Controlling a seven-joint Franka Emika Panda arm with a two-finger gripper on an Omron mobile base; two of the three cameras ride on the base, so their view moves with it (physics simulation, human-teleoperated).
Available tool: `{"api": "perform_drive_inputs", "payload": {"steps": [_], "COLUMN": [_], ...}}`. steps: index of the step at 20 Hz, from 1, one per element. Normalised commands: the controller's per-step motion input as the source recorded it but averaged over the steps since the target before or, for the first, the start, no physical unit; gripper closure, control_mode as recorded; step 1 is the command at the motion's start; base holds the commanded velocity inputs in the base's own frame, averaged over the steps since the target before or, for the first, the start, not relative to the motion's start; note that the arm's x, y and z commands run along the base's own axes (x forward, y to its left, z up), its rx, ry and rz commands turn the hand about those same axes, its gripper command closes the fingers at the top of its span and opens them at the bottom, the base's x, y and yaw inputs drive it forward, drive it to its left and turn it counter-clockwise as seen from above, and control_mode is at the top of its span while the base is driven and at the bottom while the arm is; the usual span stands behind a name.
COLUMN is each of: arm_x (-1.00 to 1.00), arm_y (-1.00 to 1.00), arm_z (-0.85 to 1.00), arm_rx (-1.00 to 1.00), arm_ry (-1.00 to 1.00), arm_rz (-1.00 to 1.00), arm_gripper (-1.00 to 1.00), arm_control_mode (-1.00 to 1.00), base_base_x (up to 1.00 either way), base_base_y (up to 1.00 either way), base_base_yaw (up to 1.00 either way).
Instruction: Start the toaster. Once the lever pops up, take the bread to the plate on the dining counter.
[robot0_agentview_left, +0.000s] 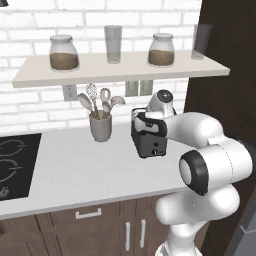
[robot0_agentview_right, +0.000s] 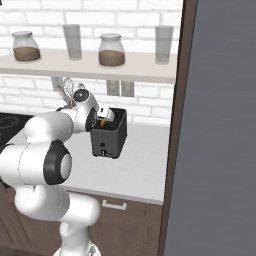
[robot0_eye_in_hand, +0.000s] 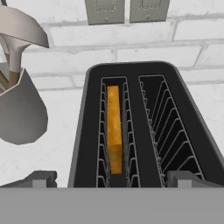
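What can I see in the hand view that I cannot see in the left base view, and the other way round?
Hand view alone: the bread standing in the left slot, the right slot bare. Left base view alone: the stove, the shelf with jars and glasses, the brown cabinets. Both: the toaster, the utensil cup, wall outlets, white brick wall.

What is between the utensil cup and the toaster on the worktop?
Nothing: the left base view shows bare white worktop between the utensil cup and the toaster.
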Motion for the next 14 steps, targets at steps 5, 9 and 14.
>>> {"api": "perform_drive_inputs", "payload": {"steps": [5, 9, 14], "arm_x": [0.0, 0.0, 0.0], "arm_y": [0.0, 0.0, 0.0], "arm_z": [0.0, 0.0, 0.0], "arm_rx": [0.0, 0.0, 0.0], "arm_ry": [0.0, 0.0, 0.0], "arm_rz": [0.0, 0.0, 0.0], "arm_gripper": [-1.0, -1.0, -1.0], "arm_control_mode": [-1.0, -1.0, -1.0], "base_base_x": [0.0, 0.0, 0.0], "base_base_y": [0.0, 0.0, 0.0], "base_base_yaw": [0.0, 0.0, 0.0]}}
